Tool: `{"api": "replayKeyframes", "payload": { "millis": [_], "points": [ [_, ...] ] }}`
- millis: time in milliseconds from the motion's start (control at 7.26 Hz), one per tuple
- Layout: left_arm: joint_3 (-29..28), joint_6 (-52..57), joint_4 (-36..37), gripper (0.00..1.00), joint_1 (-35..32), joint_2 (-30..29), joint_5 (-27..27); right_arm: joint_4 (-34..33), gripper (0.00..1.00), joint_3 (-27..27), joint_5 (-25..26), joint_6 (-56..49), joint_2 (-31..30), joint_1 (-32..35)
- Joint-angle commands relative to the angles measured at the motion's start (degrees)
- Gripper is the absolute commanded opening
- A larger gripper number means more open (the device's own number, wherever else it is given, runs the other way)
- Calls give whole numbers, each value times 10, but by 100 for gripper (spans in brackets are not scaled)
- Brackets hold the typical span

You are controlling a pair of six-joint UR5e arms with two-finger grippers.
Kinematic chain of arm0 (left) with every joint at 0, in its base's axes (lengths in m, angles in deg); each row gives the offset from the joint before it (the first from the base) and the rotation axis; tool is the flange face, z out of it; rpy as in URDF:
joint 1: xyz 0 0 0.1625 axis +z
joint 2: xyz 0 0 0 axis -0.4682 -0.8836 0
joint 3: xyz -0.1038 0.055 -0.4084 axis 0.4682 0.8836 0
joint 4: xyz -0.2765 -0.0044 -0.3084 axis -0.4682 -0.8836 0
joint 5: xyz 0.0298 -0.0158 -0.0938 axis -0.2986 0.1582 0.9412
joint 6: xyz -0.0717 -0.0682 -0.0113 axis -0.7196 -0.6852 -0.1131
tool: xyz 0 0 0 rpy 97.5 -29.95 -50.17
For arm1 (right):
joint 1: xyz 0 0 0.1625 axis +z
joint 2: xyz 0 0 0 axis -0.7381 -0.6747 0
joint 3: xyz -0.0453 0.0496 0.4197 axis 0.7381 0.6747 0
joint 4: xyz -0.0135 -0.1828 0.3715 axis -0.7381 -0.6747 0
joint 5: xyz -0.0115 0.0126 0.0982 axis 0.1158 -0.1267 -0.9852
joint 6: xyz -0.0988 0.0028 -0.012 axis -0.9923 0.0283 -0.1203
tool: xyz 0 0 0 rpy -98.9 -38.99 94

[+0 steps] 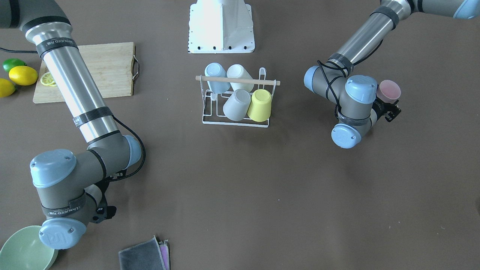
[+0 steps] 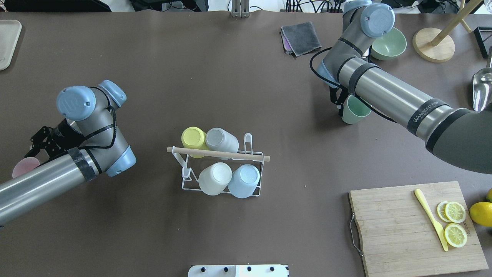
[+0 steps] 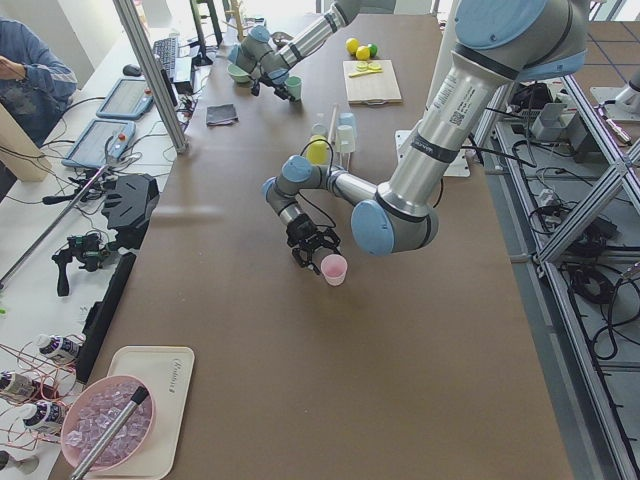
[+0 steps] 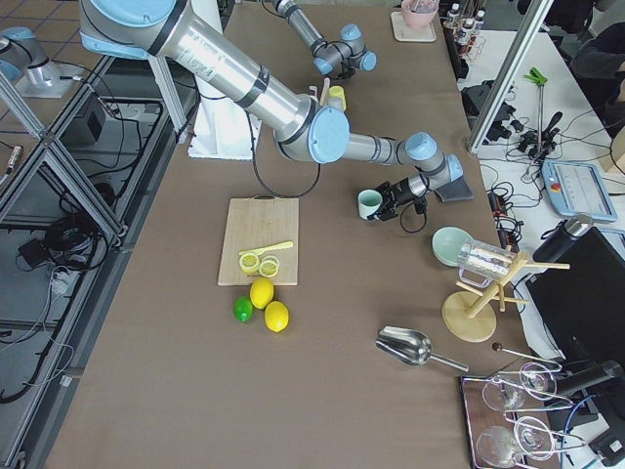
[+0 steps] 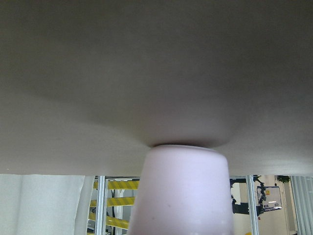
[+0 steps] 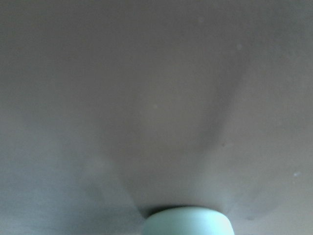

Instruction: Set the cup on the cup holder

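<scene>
The cup holder (image 2: pixel 230 155) is a white wire rack with a wooden rod, at the table's middle, also in the front view (image 1: pixel 240 80). It holds several cups: yellow (image 2: pixel 193 137), grey (image 2: pixel 221 140), white (image 2: pixel 214 178) and light blue (image 2: pixel 244 180). My left gripper (image 2: pixel 34 154) is closing on a pink cup (image 2: pixel 24 167) that stands on the table at the left; the cup fills the left wrist view's bottom (image 5: pixel 185 191). My right gripper (image 2: pixel 343 105) is closing on a green cup (image 2: pixel 356 110) on the table at the far right; its base shows in the right wrist view (image 6: pixel 188 221).
A wooden cutting board (image 2: pixel 399 227) with lemon slices and a yellow knife lies at the near right, a lemon (image 2: pixel 481 214) beside it. A green bowl (image 2: pixel 390 42), a grey cloth (image 2: pixel 301 36), a wooden stand (image 2: pixel 433 45) and a metal scoop (image 2: pixel 482 88) stand at the far right.
</scene>
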Motion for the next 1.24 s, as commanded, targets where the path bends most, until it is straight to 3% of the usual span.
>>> {"api": "replayKeyframes", "payload": {
  "millis": [0, 138, 276, 413, 551, 689, 827, 1102],
  "points": [
    [1, 0, 2, 87, -1, 9, 13, -27, 0, -1, 2, -4, 15, 8],
    [0, -1, 2, 83, 0, 9, 13, -69, 0, -3, 1, -41, 29, 23],
    [1, 0, 6, 66, 0, 10, 13, -77, 0, -10, 1, -48, 37, 33],
    [1, 0, 7, 41, 0, 11, 17, -79, 0, -37, 1, -48, 38, 39],
    [6, -2, 8, 22, -5, 11, 22, -77, 0, -80, 1, -41, 31, 45],
    [29, -7, 8, 22, -9, 23, 35, -72, 0, -116, 1, -37, 24, 55],
    [94, -35, 7, 22, -10, 51, 55, -22, 0, -144, 1, -27, 10, 69],
    [276, -118, -29, 22, -11, 151, 94, 62, 0, -240, 1, 84, -23, 72]
  ]
}}
